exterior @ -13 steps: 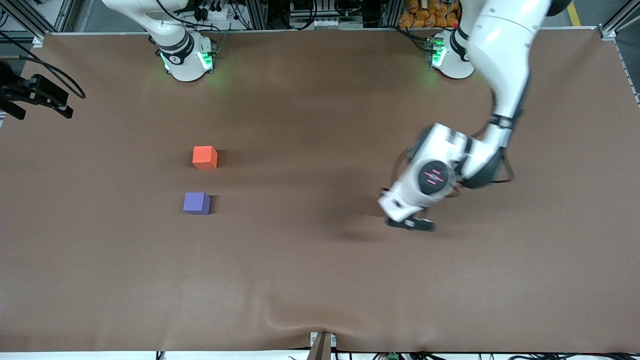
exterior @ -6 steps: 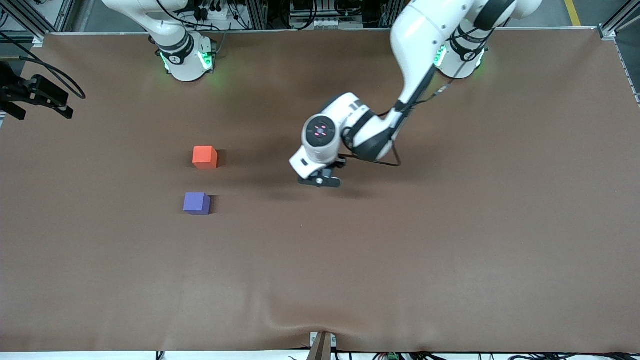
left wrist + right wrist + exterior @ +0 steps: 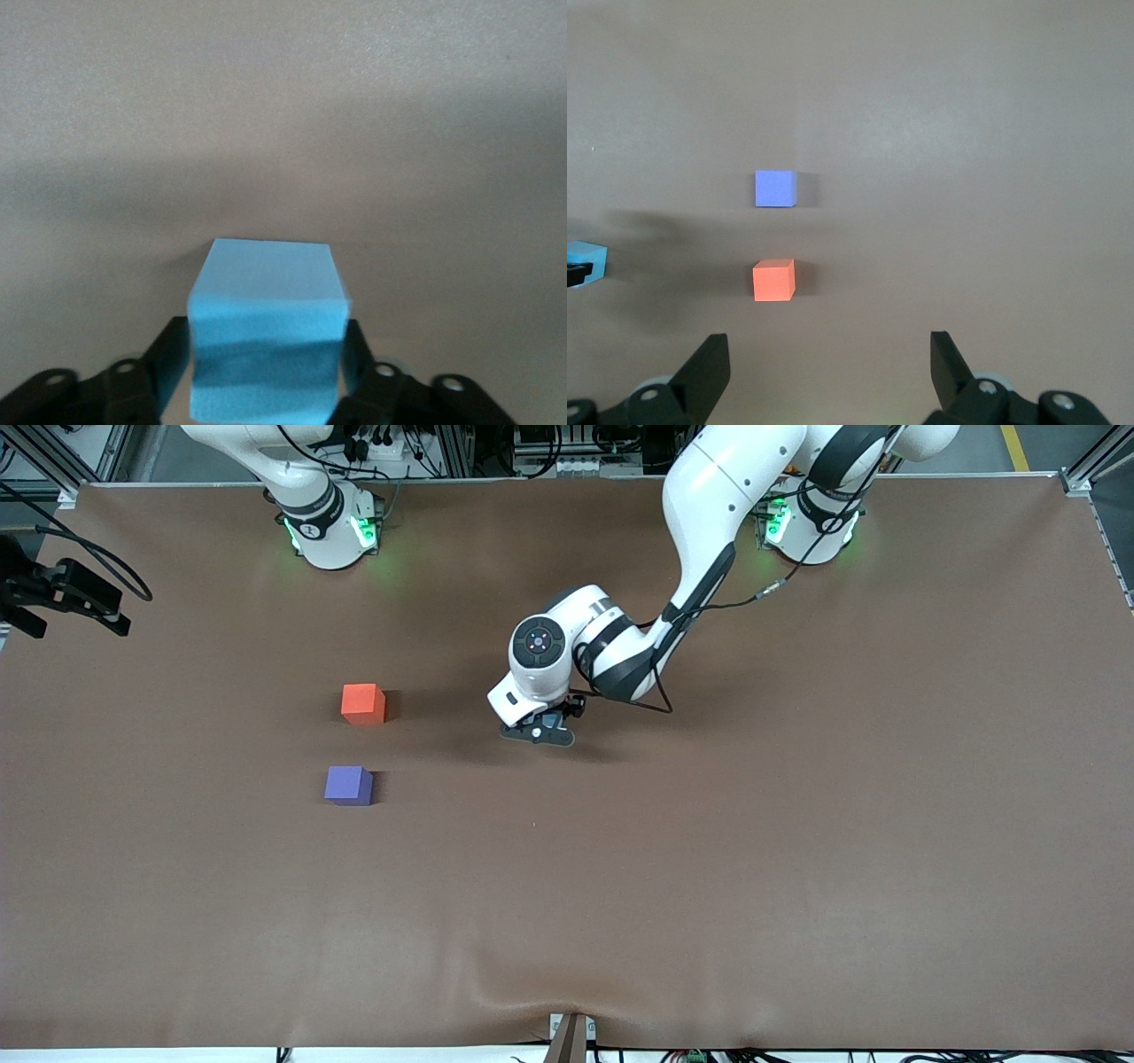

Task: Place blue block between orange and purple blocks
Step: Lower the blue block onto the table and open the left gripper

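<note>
Releasing the small sky-blue matte cube (image 3: 266, 332) from my left gripper (image 3: 538, 733), I've swung from the left arm's end toward mid-table, closing on the gap between the orange-red matte cube (image 3: 363, 704) and violet-purple matte cube (image 3: 348, 786), while the right gripper (image 3: 830, 372) waits open above them.

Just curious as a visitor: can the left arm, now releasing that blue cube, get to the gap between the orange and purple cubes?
Probably yes. The left gripper, opening to release the blue block, hangs over bare table; nothing stands between it and the gap separating the orange block and purple block. The right gripper waits high above.

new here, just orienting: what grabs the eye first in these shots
The left gripper, up over mid-table, is opening to release the blue block. Toward the right arm's end sit the orange block and, nearer the front camera, the purple block, a gap between them. The right gripper waits open.
</note>
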`<state>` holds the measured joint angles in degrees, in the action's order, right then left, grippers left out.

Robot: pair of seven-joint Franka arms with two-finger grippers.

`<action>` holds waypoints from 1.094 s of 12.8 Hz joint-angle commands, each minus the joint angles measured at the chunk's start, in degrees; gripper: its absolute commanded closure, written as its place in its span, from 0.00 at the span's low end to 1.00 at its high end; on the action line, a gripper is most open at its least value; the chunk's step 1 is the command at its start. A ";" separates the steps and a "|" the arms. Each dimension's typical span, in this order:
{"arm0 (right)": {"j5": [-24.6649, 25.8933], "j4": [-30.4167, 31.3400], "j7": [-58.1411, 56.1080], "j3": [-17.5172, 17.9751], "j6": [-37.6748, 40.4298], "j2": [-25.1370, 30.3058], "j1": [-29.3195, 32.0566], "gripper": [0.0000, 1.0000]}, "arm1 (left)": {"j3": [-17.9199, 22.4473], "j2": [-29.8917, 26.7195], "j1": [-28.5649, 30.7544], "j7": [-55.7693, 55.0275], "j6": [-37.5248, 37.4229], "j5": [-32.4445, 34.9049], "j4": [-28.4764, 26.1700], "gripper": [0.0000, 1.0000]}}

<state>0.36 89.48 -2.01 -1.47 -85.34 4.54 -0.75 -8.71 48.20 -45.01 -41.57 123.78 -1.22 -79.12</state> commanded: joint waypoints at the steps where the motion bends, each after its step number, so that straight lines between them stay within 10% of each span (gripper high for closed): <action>1: 0.52 -0.54 -0.98 0.86 0.17 -0.33 1.10 0.00 | 0.97 -2.83 1.14 -0.97 -0.73 1.40 1.25 0.00; 14: 0.52 -0.54 -0.98 1.12 0.26 -7.52 0.31 0.00 | 0.27 -29.18 35.95 21.35 -12.16 3.42 -9.63 0.00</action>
<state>0.36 89.79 -2.29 -1.20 -85.12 0.19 -0.75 -7.33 26.09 -11.83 -22.36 111.54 1.24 -81.89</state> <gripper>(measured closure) 0.000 0.000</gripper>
